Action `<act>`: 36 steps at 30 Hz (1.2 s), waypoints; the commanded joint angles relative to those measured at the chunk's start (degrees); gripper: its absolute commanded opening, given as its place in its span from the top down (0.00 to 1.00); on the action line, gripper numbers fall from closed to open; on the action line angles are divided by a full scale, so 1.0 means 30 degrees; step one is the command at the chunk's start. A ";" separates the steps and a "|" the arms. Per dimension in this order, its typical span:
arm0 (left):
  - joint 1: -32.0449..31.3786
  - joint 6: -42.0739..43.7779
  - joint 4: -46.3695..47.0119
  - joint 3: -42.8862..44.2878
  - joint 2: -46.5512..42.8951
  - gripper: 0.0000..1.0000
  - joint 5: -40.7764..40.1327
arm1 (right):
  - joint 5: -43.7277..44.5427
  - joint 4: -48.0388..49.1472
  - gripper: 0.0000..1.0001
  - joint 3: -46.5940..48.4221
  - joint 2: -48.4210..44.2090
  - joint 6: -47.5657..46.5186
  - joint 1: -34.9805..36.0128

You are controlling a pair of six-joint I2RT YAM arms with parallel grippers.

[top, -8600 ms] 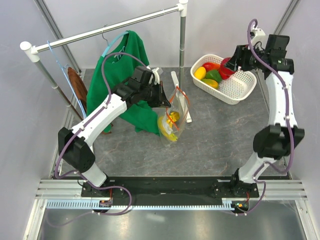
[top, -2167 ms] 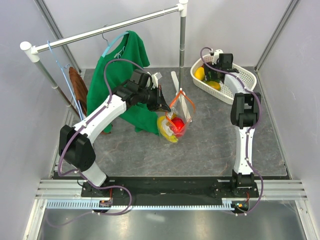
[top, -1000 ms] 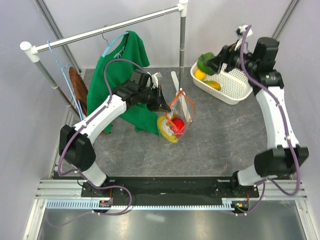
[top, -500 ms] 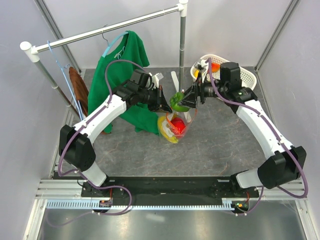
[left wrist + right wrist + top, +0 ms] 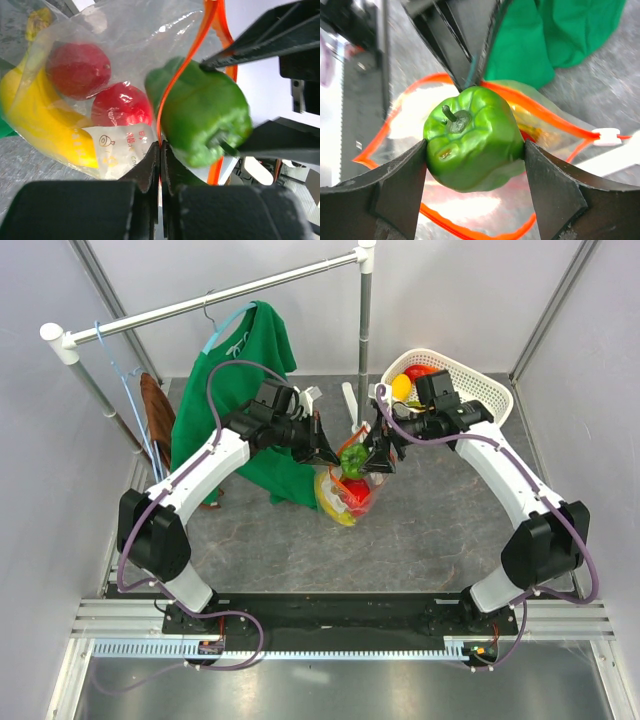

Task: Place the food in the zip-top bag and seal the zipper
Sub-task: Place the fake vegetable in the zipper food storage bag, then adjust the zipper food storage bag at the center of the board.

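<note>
The clear zip-top bag stands mid-table with its orange-red zipper mouth held open. It holds a yellow banana and two red fruits. My left gripper is shut on the zipper edge. My right gripper is shut on the green pepper, held in the bag's mouth; the pepper also shows in the top view and the left wrist view. A yellow lemon and a red fruit lie in the basket.
A white mesh basket stands at the back right. A green shirt hangs from a white rail at the back left, just behind the bag. A white upright post stands behind the bag.
My right arm lifted the green pepper from the basket and carried it left, then down into the bag's open mouth. My left gripper has kept its hold on the zipper edge.
</note>
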 commanded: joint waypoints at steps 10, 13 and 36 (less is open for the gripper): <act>-0.0209 0.0001 0.1020 0.0267 -0.0827 0.98 0.1878 | 0.5888 0.0694 0.23 -0.0214 -0.1909 -0.5273 0.1568; -0.0209 -0.0029 0.0991 0.0209 -0.0885 0.98 0.1819 | 0.6094 0.1512 0.08 -0.0272 -0.2668 -0.3318 0.1715; -0.0239 0.0440 0.0669 0.0150 -0.1324 0.98 0.1145 | 1.2244 -0.0564 0.21 -0.2586 -0.5281 1.3481 0.1247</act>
